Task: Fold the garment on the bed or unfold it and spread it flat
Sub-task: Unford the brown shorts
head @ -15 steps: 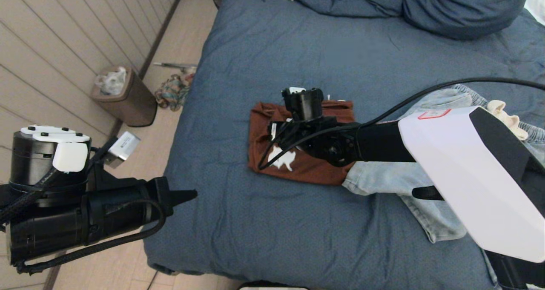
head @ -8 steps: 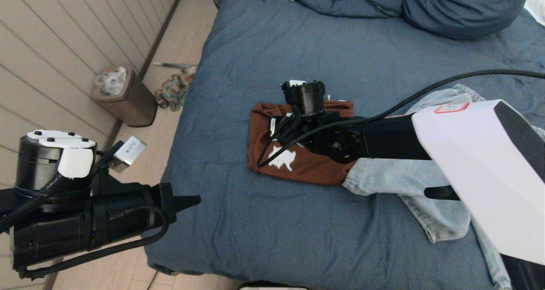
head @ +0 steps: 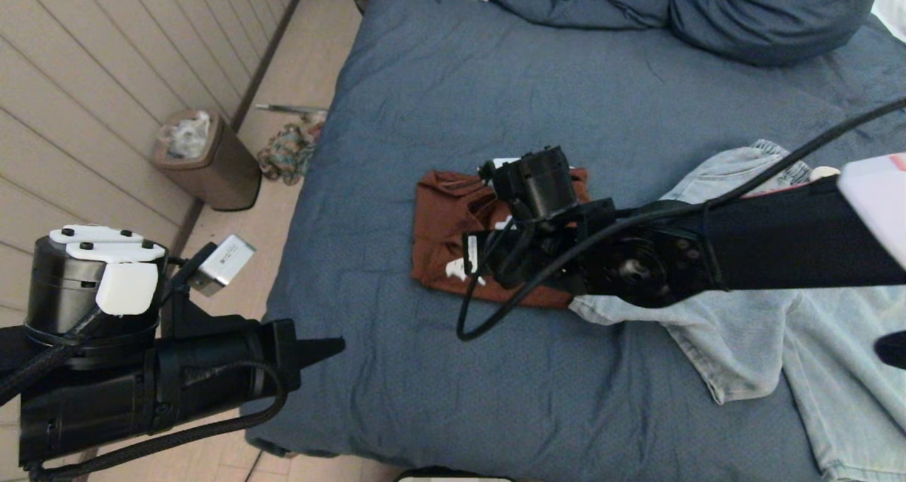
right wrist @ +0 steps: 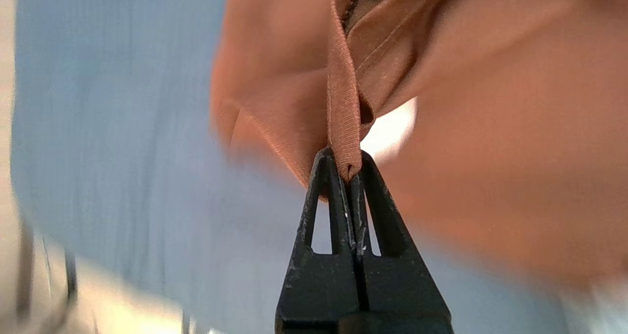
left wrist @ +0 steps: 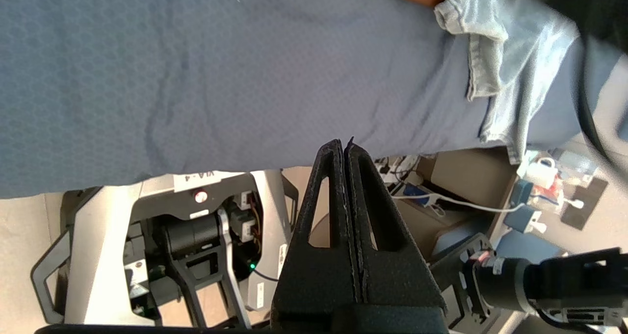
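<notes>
The bed (head: 439,369), slate-blue and wrinkled, carries a folded rust-brown garment (head: 442,216) near its middle, overlapped on one side by pale jeans (head: 736,326) toward the right edge. The right gripper (right wrist: 346,169) is clamped on a ribbed hem of the brown garment: unfolding seems underway, and next calls for drawing that edge outward. The left gripper (left wrist: 346,150), pinched together and empty, hangs off the bed's near-left corner.

Black two-armed robot with white housings and tapered black tools

The left arm (head: 141,390) is a black cylinder with a looped braided cable, a white screw-studded cap and a small grey box; the right arm (head: 743,245) is black under a white shell, trailing a black cable; each tool (left wrist: 346,152) has hollow triangular fingers.
</notes>
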